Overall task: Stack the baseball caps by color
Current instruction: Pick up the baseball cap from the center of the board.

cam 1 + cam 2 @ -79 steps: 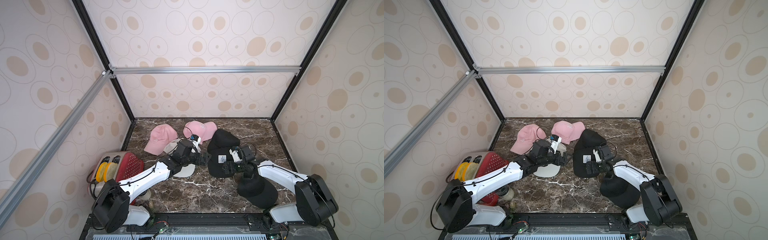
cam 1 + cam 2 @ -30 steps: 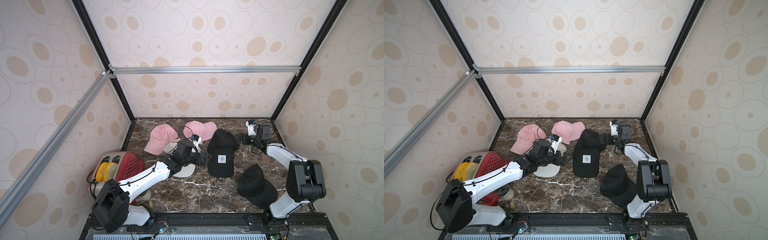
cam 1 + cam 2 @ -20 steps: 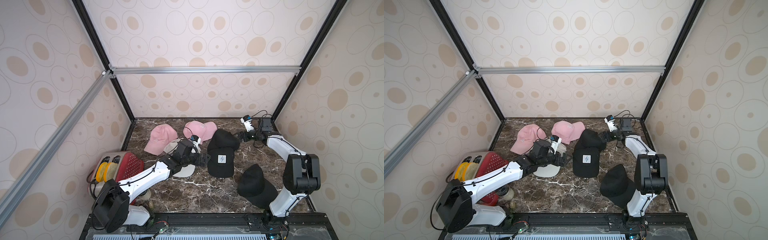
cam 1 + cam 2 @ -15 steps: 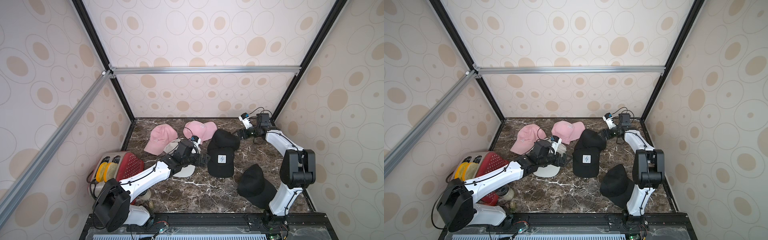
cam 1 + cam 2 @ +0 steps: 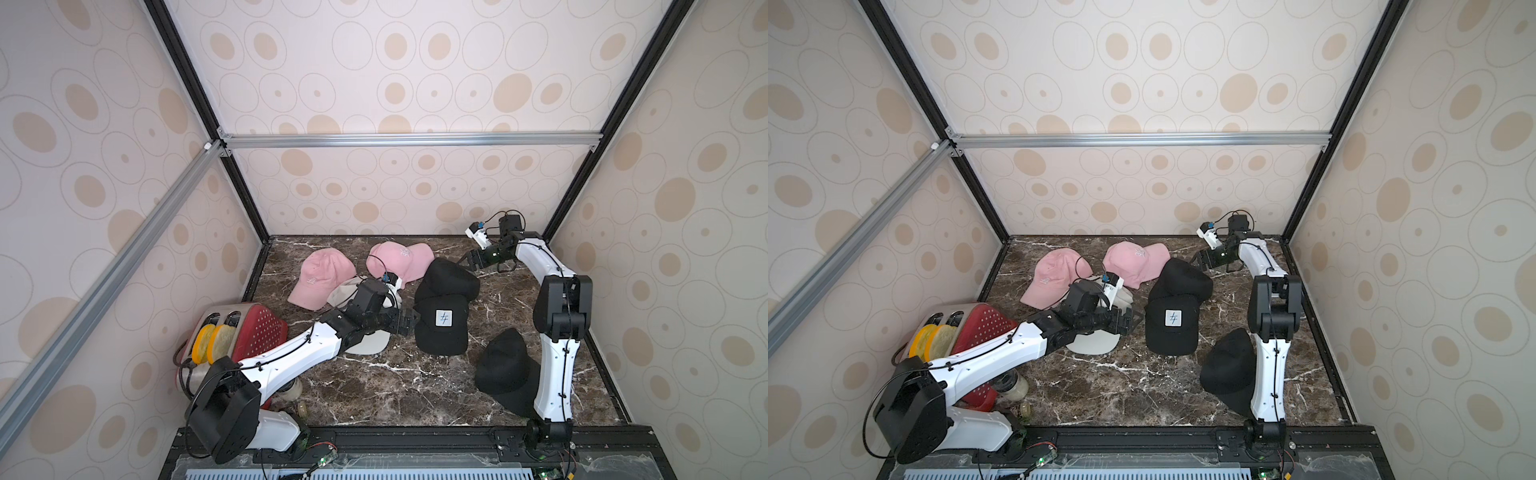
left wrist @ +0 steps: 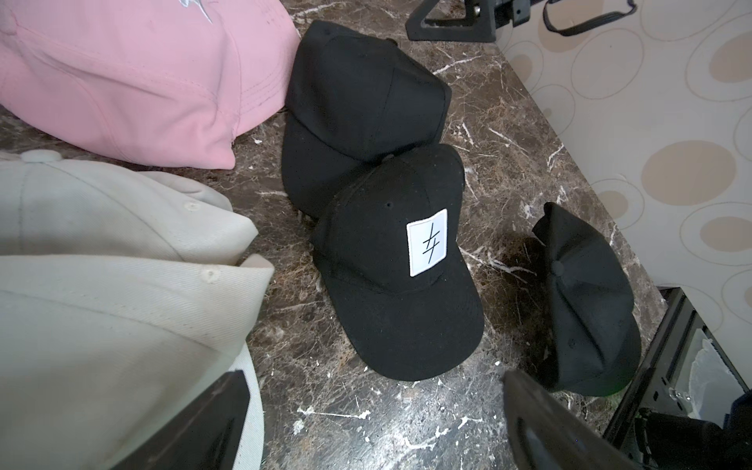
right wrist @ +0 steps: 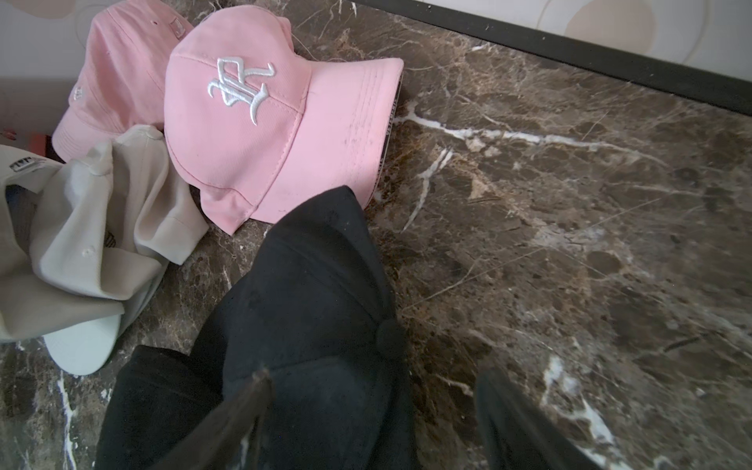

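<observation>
While the tagged black cap [image 5: 440,332] overlaps a plain black cap [image 5: 451,276] mid-frame in both top views, a third black cap [image 5: 504,368] lies lower right. The left gripper [image 5: 411,323], jaws wide apart, hovers at the edge of the white caps [image 5: 368,345], and the right gripper [image 5: 466,261], jaws apart and empty, is at the plain cap's crown.

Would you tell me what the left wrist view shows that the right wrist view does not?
Only the left wrist view shows the white square patch on one black fabric cap, and the lone black fabric cap lying apart. Only the right wrist view shows the second pink fabric cap. Both show the logo-embroidered pink fabric cap, the plain black fabric cap and the white fabric caps.
</observation>
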`<state>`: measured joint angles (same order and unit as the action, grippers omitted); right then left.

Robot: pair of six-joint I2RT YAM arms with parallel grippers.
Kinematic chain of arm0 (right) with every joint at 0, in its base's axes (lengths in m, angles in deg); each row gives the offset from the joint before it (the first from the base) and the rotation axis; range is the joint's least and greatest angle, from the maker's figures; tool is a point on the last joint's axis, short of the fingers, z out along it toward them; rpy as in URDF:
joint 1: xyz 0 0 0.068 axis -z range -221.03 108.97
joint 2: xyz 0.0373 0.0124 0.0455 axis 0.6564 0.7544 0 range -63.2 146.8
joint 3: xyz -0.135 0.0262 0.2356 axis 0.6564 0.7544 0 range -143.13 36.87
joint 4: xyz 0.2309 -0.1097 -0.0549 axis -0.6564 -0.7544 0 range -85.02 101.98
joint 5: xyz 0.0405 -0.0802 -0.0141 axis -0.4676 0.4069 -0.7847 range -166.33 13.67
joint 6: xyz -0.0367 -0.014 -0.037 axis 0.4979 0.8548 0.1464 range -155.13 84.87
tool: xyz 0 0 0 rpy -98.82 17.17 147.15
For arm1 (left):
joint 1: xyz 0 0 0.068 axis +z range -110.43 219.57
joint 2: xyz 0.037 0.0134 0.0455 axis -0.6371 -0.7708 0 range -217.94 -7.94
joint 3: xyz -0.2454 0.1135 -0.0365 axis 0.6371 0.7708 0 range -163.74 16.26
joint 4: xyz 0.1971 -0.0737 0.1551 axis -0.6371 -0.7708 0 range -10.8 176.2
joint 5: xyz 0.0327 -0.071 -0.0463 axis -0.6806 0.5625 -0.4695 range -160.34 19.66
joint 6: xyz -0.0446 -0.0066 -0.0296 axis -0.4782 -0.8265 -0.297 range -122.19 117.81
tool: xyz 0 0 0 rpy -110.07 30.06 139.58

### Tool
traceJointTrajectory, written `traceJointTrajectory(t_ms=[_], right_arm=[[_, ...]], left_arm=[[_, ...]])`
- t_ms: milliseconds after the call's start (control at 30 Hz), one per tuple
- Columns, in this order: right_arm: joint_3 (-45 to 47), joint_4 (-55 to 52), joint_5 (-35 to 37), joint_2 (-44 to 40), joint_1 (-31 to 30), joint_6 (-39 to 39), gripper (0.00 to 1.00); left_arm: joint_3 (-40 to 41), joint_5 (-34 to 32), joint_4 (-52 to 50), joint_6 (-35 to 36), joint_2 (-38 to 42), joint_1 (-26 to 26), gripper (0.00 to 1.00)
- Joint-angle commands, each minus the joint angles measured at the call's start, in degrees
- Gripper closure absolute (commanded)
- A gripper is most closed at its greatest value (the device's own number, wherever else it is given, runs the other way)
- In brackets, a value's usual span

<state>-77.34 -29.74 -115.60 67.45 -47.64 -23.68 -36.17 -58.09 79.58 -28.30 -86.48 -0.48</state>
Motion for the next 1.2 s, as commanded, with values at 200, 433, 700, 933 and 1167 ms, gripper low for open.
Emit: traceJointTrajectory(t_ms=[200, 433, 700, 933, 1167], right_arm=[[-1.2, -6.6, -4.7, 2.8, -0.7, 0.5, 0.18], [-1.1, -5.8, -6.2, 4.8, -1.4, 0.4, 0.27], [-2.2, -3.9, -6.2, 5.5, -1.7, -1.0, 0.55], [-0.2, 2.4, -5.3, 1.8, -1.7, -3.8, 1.00], [3.6, 10.7, -2.1, -3.2, -1.6, -8.0, 1.00]], left_arm=[[-2.6, 0.6, -1.0, 1.2, 0.5, -0.6, 0.01], [-2.7, 1.3, -0.9, 0.9, -0.2, -0.6, 0.01], [-2.6, 0.9, -0.9, 1.0, -0.2, -0.6, 0.01], [-2.3, 0.7, -1.0, 1.2, -0.2, -0.6, 0.01], [-2.0, 0.1, -1.3, 1.5, 0.2, -0.6, 0.01]])
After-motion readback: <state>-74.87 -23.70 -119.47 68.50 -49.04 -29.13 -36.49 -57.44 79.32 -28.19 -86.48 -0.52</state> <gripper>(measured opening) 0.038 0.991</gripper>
